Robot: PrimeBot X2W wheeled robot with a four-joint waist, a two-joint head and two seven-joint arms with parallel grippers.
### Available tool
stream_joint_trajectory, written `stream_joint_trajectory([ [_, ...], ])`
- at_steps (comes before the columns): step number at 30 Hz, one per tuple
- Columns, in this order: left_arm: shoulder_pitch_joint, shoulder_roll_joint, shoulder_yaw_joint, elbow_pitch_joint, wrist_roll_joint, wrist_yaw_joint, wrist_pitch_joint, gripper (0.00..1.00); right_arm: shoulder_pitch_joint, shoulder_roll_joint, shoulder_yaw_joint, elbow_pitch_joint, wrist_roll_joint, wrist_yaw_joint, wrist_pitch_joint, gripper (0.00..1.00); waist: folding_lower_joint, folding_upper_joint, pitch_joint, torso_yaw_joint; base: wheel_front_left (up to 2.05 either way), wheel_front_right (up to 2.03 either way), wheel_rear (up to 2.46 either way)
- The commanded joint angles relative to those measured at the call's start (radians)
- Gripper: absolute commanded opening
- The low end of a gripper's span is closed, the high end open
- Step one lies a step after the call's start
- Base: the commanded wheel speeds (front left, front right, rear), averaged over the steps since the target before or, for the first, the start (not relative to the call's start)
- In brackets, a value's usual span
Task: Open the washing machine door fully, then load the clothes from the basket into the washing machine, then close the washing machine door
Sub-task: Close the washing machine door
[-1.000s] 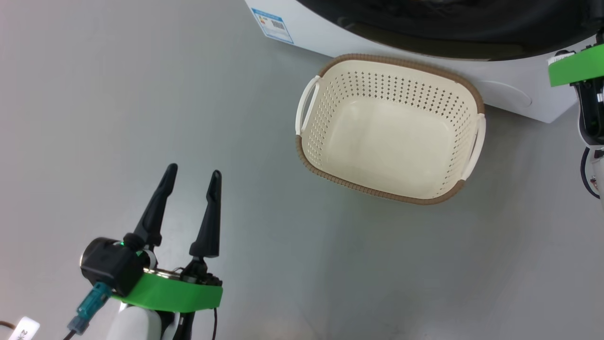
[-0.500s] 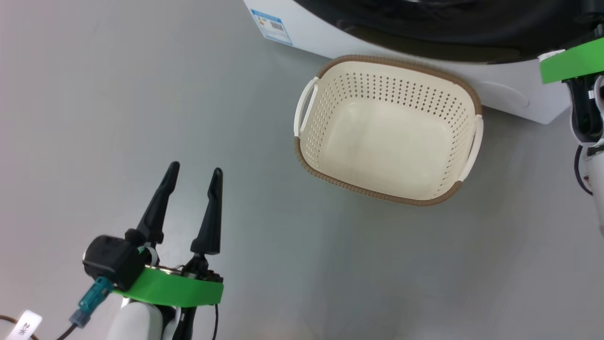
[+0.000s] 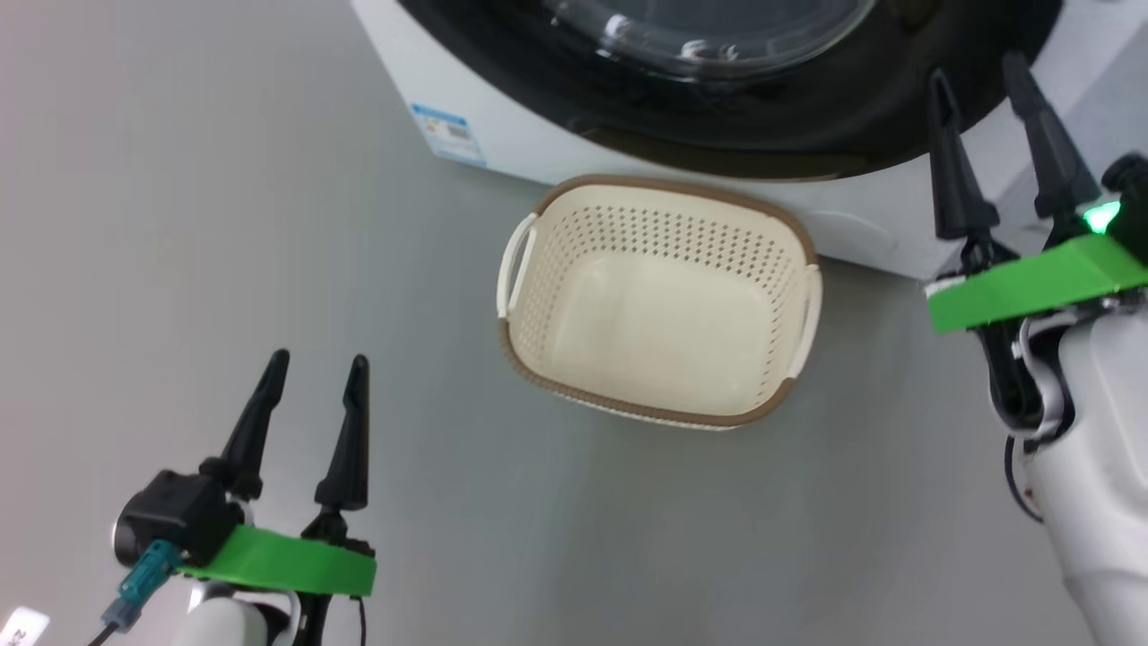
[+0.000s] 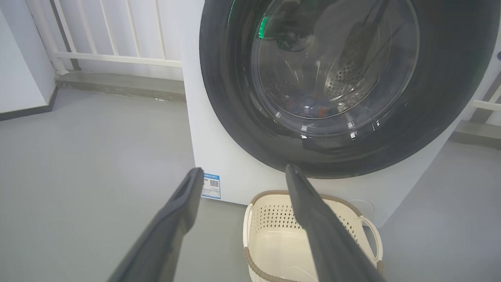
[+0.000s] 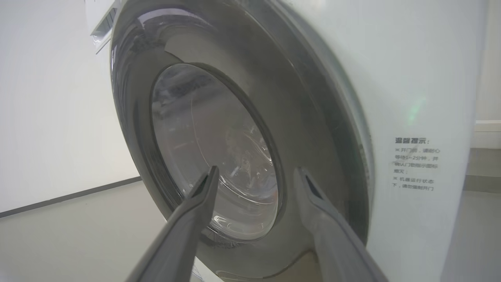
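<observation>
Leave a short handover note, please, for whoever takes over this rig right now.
Left gripper: open, empty, off to the left of the basket.
Right gripper: open, empty, fingers pointing at the washing machine door.
Basket: empty, on the floor just in front of the washing machine.
Clothes: blue-and-orange cloth shows low behind the door glass; the cream one I cannot make out.
Done: basket unloaded, and the door looks shut.
Left: apparently nothing, though it may be worth checking that the door has latched.
</observation>
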Motion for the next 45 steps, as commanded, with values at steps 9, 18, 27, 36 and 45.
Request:
stream_joint_trajectory([
  [9,0.041,0.071,0.063,0.020,0.006,0.001,-0.006,1.00,0.159,0.027,0.012,-0.063,0.009,-0.003,-0.005,1.00,0.0001,0.0000,-0.151,-0.148,0.00,0.00,0.00],
  [18,0.093,0.105,0.084,0.039,0.015,0.001,-0.006,1.00,0.290,0.026,-0.003,-0.101,0.011,-0.003,-0.005,1.00,0.0001,0.0000,-0.242,-0.246,0.00,0.00,0.00],
  [27,0.124,0.126,0.102,0.051,0.023,0.001,-0.006,1.00,0.388,0.028,-0.031,-0.127,0.015,-0.003,-0.005,1.00,0.0001,0.0000,-0.281,-0.320,0.00,0.00,0.00],
  [36,0.143,0.137,0.118,0.047,0.026,0.001,-0.006,1.00,0.445,0.031,-0.048,-0.143,0.014,-0.003,-0.005,1.00,0.0001,0.0000,-0.294,-0.362,0.00,0.00,0.00],
  [45,0.160,0.141,0.128,0.045,0.029,0.001,-0.006,1.00,0.506,0.027,-0.085,-0.158,0.011,-0.003,-0.005,1.00,0.0001,0.0000,-0.311,-0.394,0.00,0.00,0.00],
])
